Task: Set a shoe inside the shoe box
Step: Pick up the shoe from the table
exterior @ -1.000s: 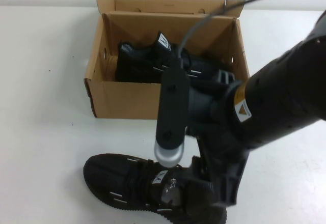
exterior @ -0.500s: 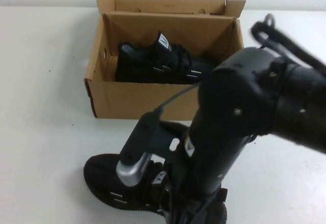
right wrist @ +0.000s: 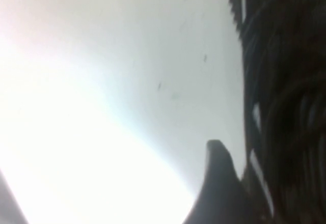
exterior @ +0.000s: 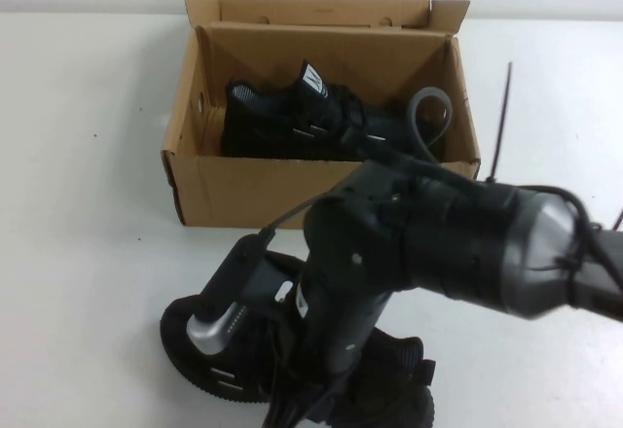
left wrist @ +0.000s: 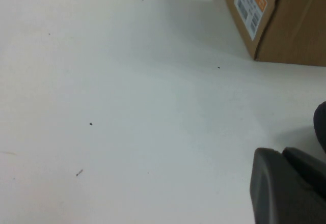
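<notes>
An open cardboard shoe box (exterior: 243, 190) stands at the back of the white table with one black shoe (exterior: 282, 122) lying inside. A second black shoe (exterior: 190, 345) lies on the table in front of the box. My right arm bends down over its middle, and my right gripper (exterior: 292, 401) is low at the shoe's laced top, mostly hidden by the arm. The right wrist view shows the shoe's black side (right wrist: 285, 107) very close. My left gripper (left wrist: 283, 154) is shut and empty, low over the table to the left of the box.
A corner of the box with an orange label (left wrist: 250, 2) shows in the left wrist view. Bare white table (exterior: 88, 204) lies left of the box and shoe. A thin black cable (exterior: 498, 117) hangs right of the box.
My right arm has swung down and forward over the shoe on the table, and now covers its middle. The box and the shoe inside it have not moved.
</notes>
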`<move>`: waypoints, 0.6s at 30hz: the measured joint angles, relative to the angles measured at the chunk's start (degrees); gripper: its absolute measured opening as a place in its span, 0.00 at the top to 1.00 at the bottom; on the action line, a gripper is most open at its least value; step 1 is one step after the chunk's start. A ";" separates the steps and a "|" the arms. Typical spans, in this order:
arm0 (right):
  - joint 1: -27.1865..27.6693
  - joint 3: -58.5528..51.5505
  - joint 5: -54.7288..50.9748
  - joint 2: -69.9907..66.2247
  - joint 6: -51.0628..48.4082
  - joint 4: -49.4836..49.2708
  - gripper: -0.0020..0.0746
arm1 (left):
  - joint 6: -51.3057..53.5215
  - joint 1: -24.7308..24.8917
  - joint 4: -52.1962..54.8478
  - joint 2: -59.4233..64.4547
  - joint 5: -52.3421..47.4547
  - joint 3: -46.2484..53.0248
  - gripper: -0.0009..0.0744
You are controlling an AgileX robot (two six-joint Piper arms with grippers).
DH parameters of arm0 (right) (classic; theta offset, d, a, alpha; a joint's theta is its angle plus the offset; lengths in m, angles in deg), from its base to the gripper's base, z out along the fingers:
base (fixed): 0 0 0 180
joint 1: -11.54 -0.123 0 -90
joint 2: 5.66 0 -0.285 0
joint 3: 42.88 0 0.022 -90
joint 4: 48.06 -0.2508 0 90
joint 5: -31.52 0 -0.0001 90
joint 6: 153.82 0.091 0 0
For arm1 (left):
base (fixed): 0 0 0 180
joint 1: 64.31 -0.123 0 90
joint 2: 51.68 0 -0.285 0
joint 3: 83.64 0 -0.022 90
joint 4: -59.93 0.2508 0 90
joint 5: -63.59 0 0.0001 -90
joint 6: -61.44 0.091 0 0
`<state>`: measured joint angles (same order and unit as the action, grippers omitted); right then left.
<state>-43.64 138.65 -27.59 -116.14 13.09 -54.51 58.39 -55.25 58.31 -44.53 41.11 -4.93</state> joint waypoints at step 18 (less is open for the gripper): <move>-0.10 0.09 3.23 -0.62 0.84 2.82 0.94 | 0.00 0.00 0.00 0.00 0.00 0.00 0.99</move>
<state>-43.74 138.74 -24.36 -116.76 13.93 -51.68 58.39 -55.25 58.31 -44.53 41.11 -4.93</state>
